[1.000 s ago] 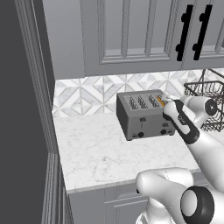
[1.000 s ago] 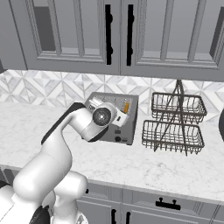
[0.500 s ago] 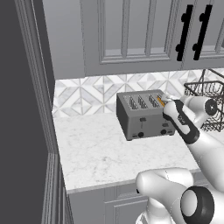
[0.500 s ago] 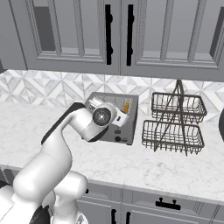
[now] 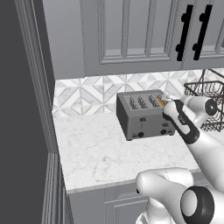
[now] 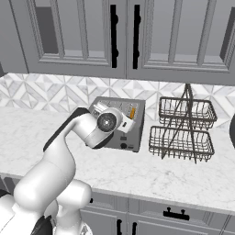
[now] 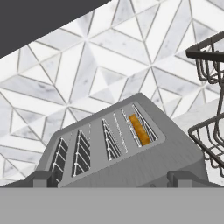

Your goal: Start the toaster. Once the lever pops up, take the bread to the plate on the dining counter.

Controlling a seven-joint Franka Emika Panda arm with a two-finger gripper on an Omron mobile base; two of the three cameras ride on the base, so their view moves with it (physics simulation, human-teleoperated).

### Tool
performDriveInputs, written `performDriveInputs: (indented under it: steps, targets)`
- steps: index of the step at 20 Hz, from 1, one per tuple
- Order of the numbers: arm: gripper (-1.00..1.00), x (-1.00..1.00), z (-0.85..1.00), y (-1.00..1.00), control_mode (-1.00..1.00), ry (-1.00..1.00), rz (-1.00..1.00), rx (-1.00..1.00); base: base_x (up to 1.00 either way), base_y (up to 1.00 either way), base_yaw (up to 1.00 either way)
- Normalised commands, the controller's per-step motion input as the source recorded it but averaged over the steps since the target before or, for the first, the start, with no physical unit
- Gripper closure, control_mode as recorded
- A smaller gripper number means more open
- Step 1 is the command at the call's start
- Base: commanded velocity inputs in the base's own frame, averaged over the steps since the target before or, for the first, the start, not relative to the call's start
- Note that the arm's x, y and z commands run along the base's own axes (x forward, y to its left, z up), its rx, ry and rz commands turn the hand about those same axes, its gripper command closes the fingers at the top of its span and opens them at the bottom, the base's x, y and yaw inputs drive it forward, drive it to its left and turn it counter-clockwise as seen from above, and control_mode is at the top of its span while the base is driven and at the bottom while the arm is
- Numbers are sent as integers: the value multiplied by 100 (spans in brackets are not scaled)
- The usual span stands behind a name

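- My pincer (image 7: 111, 181) gapes wide, holding nothing, low centre of hand view.
- Bread (image 7: 140, 129) in toaster (image 7: 131, 168) slot, right of centre: probably light, crumbly; pinch crust gently.

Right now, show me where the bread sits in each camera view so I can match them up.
Left base view: the bread is an orange sliver in the toaster's rightmost slot, beside the arm.
Right base view: bread in the slot nearest the wire basket rack.
Hand view: orange strip deep in the rightmost slot.
Shared landmark: the wire basket rack, right of the toaster.
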Motion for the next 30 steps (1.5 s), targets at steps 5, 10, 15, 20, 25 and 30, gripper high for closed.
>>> performDriveInputs:
  steps: [5,10,15,20,25,30]
  targets:
    - [-100,0,0,0,-100,0,0,0,0,0,0]
    - [-100,0,0,0,-100,0,0,0,0,0,0]
    - [-100,0,0,0,-100,0,0,0,0,0,0]
    - [-100,0,0,0,-100,0,0,0,0,0,0]
    - [-100,0,0,0,-100,0,0,0,0,0,0]
    - [-100,0,0,0,-100,0,0,0,0,0,0]
